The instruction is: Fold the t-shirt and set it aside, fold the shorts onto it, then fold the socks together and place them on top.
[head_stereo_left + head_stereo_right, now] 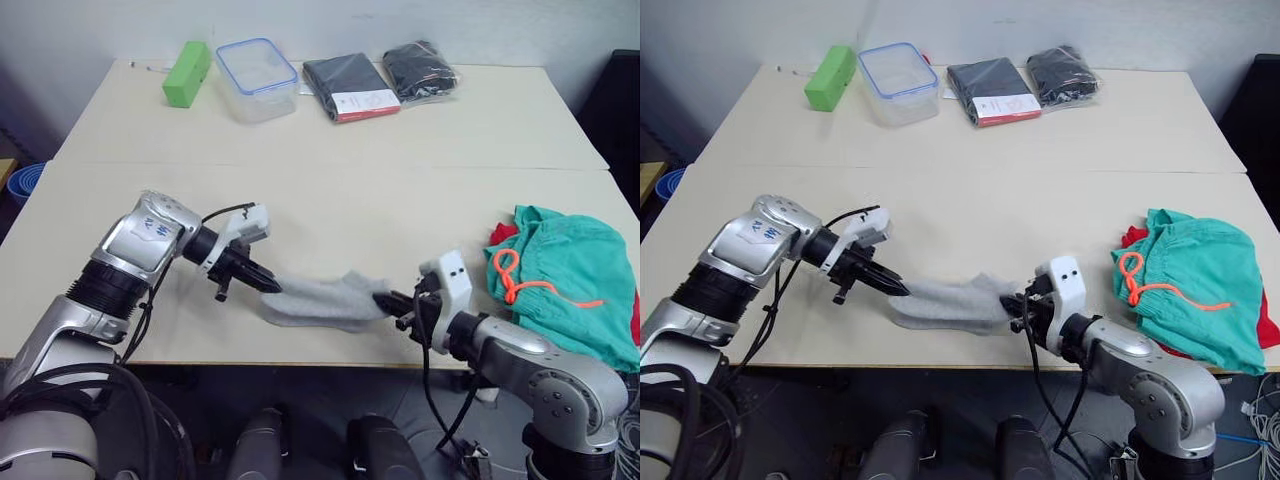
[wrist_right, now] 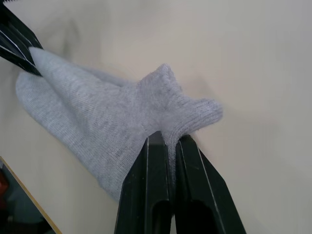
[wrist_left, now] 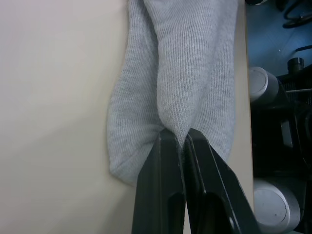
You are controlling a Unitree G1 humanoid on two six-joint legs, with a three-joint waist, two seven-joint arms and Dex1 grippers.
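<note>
The left arm reaches in from the left, its silver forearm angled toward the middle of the near table edge, wrist bent so the left gripper (image 1: pixel 272 286) points to the robot's right. Its two black fingers (image 3: pixel 165 195) are pressed together, pinching a fold of the socks (image 1: pixel 322 301) at one end. The right arm comes in low from the right, elbow bent near the table edge, forearm pointing left. The right gripper (image 1: pixel 387 299) is likewise clamped tight, its fingers (image 2: pixel 151 195) nipping the knit at the opposite end. The two grippers face each other, apart.
</note>
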